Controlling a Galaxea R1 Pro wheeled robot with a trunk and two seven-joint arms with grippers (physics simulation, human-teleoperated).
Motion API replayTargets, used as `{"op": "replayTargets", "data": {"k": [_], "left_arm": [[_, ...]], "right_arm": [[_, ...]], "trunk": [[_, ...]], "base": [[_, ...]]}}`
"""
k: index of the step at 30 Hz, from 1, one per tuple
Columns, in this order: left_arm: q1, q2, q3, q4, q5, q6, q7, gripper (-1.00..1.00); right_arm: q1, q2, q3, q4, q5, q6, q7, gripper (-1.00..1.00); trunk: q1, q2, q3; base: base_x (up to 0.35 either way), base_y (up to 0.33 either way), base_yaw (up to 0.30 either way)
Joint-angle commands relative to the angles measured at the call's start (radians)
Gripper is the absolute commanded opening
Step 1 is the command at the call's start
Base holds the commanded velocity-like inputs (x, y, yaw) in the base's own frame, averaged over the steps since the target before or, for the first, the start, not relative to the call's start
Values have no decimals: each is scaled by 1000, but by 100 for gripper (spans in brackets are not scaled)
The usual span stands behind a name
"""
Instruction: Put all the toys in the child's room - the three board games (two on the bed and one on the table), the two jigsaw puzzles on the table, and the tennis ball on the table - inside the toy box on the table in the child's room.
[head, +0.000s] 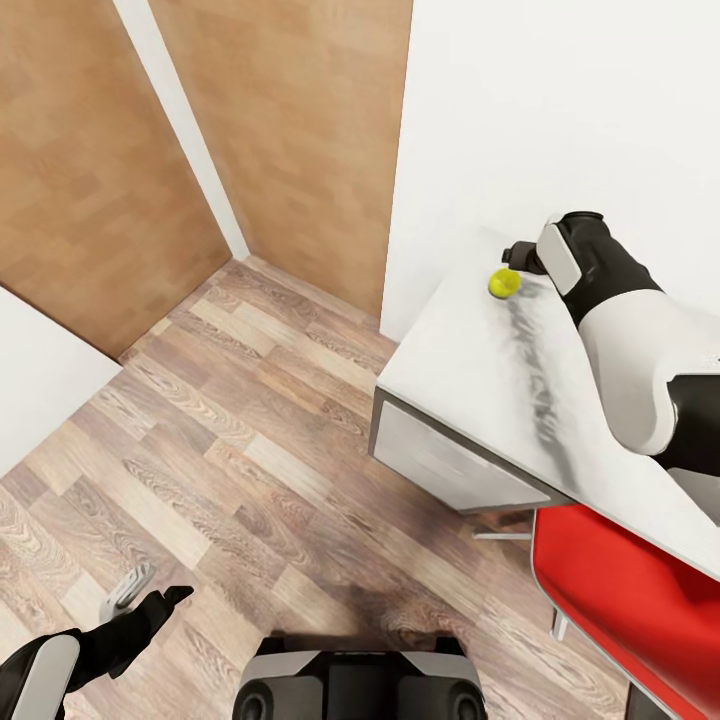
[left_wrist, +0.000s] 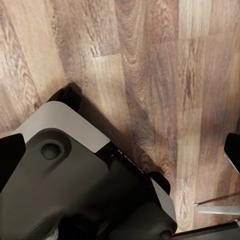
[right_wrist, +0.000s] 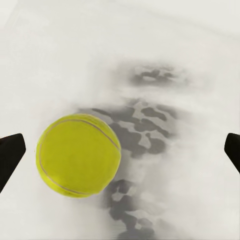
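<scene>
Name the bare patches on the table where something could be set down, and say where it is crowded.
The table is bare from its near corner edge up to the tennis ball, and between the ball and the white wall. It is crowded at the far end, where the right gripper reaches beside the ball, fingers spread.

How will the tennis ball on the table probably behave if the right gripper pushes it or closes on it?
The tennis ball is round and lies free on the smooth table, so a nudge would probably roll it. It sits off-centre between the open right gripper fingertips, so the closing jaws may squirt it sideways. It looks small, likely light.
</scene>
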Motion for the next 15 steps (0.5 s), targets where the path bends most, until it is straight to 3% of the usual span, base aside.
{"op": "replayTargets", "data": {"k": [1, 15], "left_arm": [[0, 0, 1, -1, 10, 4, 9, 100], [0, 1, 1, 2, 9, 4, 9, 100]], "right_arm": [[0, 0, 3, -1, -11, 3, -6, 100], [-2, 9, 2, -2, -12, 5, -3, 100]], "trunk": [[0, -1, -1], [0, -1, -2]], "base": [[0, 0, 0], [0, 0, 0]]}}
